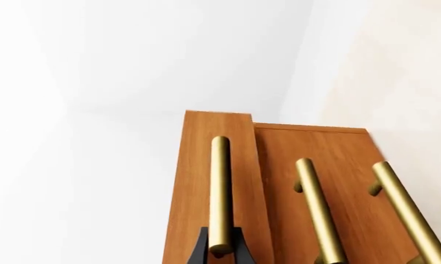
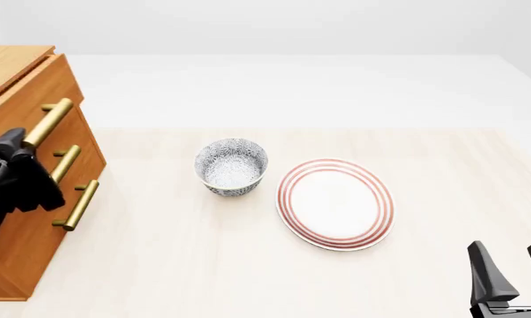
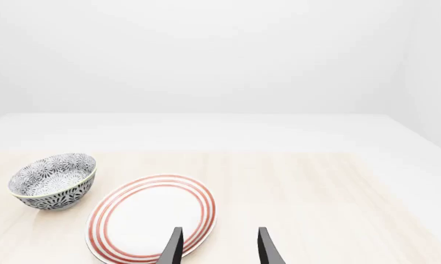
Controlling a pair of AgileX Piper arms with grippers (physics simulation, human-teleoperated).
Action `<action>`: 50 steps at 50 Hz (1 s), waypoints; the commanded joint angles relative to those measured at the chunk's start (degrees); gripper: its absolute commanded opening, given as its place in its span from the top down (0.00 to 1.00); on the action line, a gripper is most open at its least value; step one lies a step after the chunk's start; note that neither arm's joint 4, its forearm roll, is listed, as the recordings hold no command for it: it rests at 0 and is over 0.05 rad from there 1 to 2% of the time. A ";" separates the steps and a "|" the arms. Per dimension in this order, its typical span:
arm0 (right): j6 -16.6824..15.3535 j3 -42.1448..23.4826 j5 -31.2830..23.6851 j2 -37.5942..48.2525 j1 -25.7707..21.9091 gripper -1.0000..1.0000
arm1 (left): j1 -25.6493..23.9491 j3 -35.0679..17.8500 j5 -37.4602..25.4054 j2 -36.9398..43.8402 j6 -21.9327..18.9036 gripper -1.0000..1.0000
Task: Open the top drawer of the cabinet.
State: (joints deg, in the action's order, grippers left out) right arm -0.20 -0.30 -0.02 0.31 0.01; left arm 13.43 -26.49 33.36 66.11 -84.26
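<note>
The orange-brown cabinet (image 2: 22,255) stands at the table's left edge. Its top drawer (image 1: 197,176) has a front that stands a little forward of the two lower drawer fronts (image 1: 345,165). My left gripper (image 2: 24,148) is shut on the near end of the top drawer's brass handle (image 1: 220,187), with one black fingertip (image 1: 200,250) on each side of the bar. At the near right of the table, my right gripper (image 2: 513,265) hangs open and holds nothing; it is far from the cabinet.
A patterned bowl (image 2: 231,166) sits mid-table, and beside it on the right lies a white plate with red rings (image 2: 336,203). The two lower brass handles (image 1: 319,214) (image 1: 411,214) run parallel to the gripped one. In the right wrist view the plate (image 3: 150,217) lies just ahead of the right gripper (image 3: 219,250).
</note>
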 commanded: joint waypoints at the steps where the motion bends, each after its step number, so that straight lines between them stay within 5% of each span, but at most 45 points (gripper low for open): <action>1: 0.01 0.00 0.00 0.00 0.00 0.00 | -5.70 1.60 1.45 1.67 -0.87 1.00; 50: 0.02 0.00 0.00 0.00 0.00 0.00 | -15.47 1.04 1.88 0.62 -0.37 1.00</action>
State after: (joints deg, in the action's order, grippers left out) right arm -0.20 -0.30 -0.02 0.31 0.01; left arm 2.14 -24.94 35.76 65.68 -84.76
